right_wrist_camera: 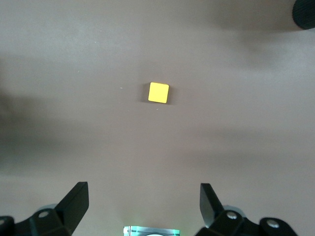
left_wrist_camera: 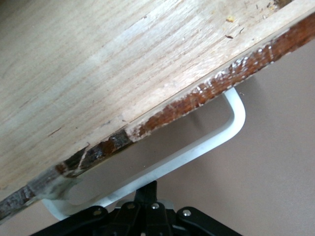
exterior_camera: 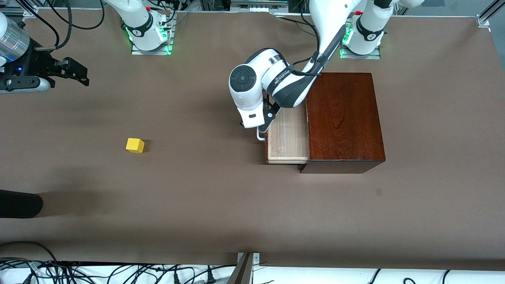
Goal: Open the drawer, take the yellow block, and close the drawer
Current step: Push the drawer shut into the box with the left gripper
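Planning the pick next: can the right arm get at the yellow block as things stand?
Probably yes: the yellow block sits alone on bare table, and the open right gripper hangs over it.

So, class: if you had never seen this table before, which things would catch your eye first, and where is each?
The glossy dark red-brown wooden box stands toward the left arm's end of the table, its pale wood drawer partly pulled out. The left gripper is shut on the drawer's white loop handle. A small bright yellow block lies alone on the brown table toward the right arm's end, where the open right gripper waits above.
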